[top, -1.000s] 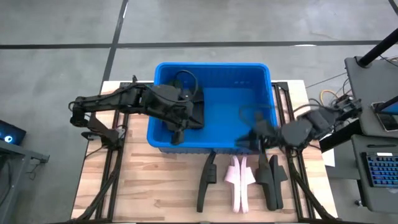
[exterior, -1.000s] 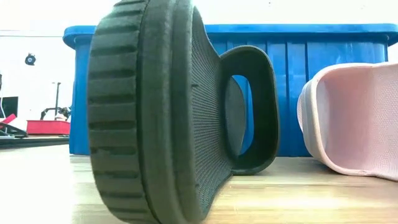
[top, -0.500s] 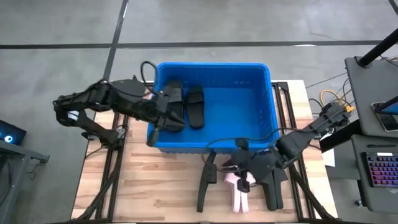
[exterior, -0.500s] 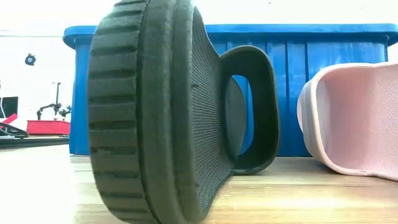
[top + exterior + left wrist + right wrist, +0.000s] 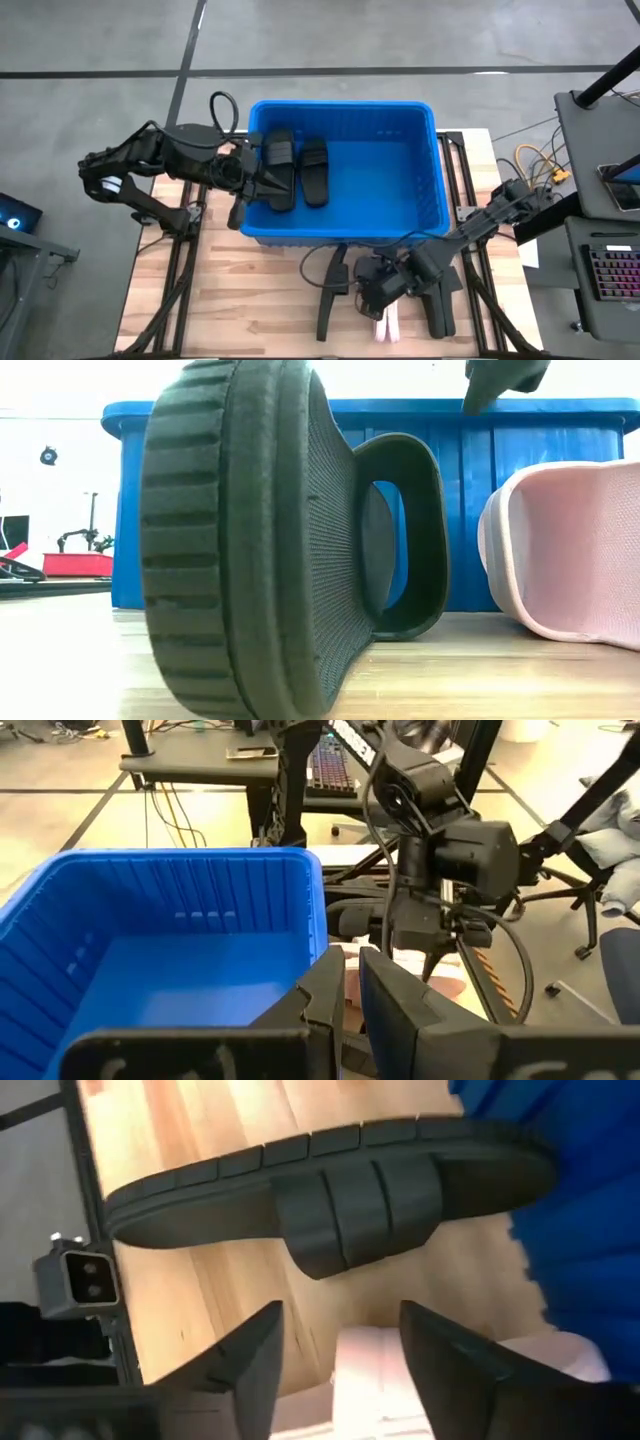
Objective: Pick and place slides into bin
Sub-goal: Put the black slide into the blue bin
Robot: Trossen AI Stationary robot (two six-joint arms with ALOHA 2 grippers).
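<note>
The blue bin (image 5: pixel 420 200) stands at the table's middle with two black slides (image 5: pixel 280 170) (image 5: pixel 315 172) lying flat on its floor. Near the front edge a black slide (image 5: pixel 330 290) (image 5: pixel 330 1190) stands on its side, and a pair of pale pink slides (image 5: pixel 386 322) (image 5: pixel 375 1365) rests beside it. Two more black slides stand on their sides to the right. My right gripper (image 5: pixel 378 292) (image 5: pixel 335 1350) hovers open well above the table, between the lone black slide and the pink slides. My left gripper (image 5: pixel 245 195) (image 5: pixel 345 995) is shut and empty over the bin's left rim.
The bin's near wall (image 5: pixel 500 470) rises right behind the table slides. In the low view the lone black slide (image 5: pixel 260 540) fills the foreground, with a pink slide (image 5: pixel 570 550) to its right. Desks and cables stand beyond the table's right edge.
My left gripper has drawn back out of the bin toward the table's left edge, and two black slides now lie uncovered on the bin's floor. My right gripper has swung from the bin's near right corner toward the near edge and come down near the pink slides.
</note>
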